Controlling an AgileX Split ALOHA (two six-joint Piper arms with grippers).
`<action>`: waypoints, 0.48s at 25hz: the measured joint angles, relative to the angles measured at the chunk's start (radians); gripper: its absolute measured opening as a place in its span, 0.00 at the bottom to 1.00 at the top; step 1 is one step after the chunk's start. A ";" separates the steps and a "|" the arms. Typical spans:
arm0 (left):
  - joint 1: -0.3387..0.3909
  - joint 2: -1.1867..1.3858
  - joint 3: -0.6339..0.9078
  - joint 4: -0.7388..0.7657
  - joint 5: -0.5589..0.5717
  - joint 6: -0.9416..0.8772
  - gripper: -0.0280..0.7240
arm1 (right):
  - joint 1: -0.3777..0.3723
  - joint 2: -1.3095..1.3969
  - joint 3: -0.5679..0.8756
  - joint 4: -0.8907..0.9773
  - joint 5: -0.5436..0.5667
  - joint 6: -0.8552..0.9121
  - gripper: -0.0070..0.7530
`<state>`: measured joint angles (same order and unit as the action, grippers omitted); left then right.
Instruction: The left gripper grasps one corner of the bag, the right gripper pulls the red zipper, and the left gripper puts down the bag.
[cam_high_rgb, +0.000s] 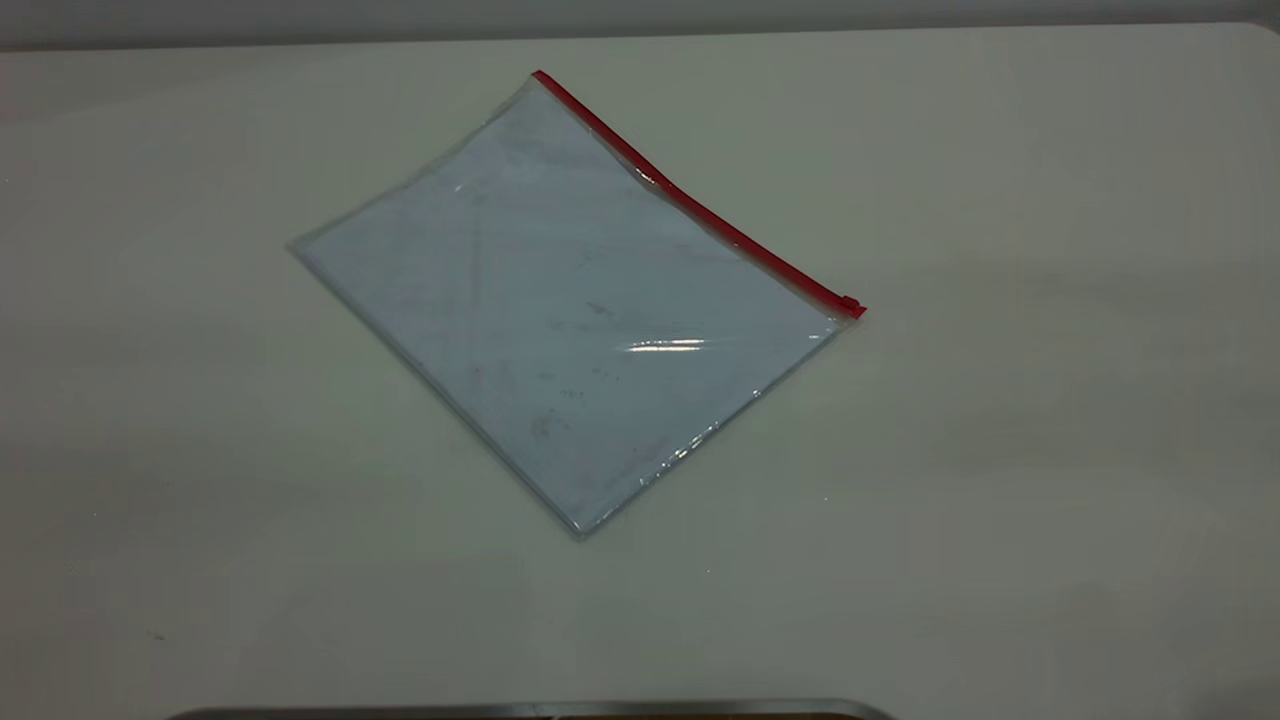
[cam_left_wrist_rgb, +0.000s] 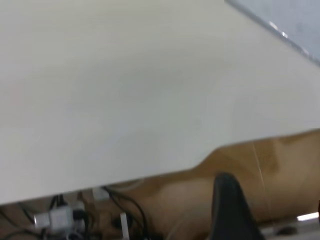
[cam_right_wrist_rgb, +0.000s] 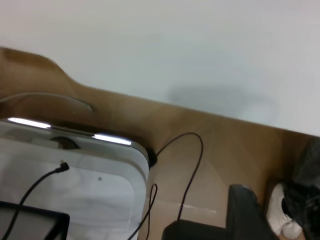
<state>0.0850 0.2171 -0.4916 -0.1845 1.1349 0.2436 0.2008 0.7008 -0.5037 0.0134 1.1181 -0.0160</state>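
The bag (cam_high_rgb: 570, 300), a clear bluish pouch, lies flat on the white table (cam_high_rgb: 1000, 450), turned diagonally. The red zipper (cam_high_rgb: 700, 205) runs along its far right edge, with the slider tab (cam_high_rgb: 850, 304) at the right end, by that corner of the bag (cam_high_rgb: 838, 322). Neither gripper shows in the exterior view. The left gripper (cam_left_wrist_rgb: 274, 197) hangs off the table's edge, far from the bag, with one black finger (cam_left_wrist_rgb: 230, 210) in view; a bag edge (cam_left_wrist_rgb: 295, 20) shows far off. The right gripper (cam_right_wrist_rgb: 285, 205) is also beyond the table edge, with one finger (cam_right_wrist_rgb: 245, 215) visible. Both look open and empty.
A metal strip (cam_high_rgb: 530, 710) lies at the table's near edge. The right wrist view shows a white box (cam_right_wrist_rgb: 75, 180), black cables (cam_right_wrist_rgb: 192, 165), the brown floor and a white shoe (cam_right_wrist_rgb: 287, 215). The left wrist view shows cables and a connector (cam_left_wrist_rgb: 60, 217) below the table.
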 joint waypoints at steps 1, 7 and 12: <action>0.000 -0.020 0.000 0.000 0.001 0.000 0.67 | 0.000 -0.011 0.006 0.000 -0.004 0.000 0.41; 0.000 -0.100 0.000 0.000 0.004 -0.001 0.67 | 0.000 -0.055 0.022 0.002 -0.022 0.000 0.35; 0.000 -0.108 0.000 0.000 0.005 -0.001 0.67 | 0.000 -0.066 0.022 0.002 -0.022 0.001 0.32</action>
<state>0.0850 0.1090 -0.4916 -0.1845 1.1401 0.2425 0.2008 0.6346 -0.4815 0.0149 1.0962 -0.0153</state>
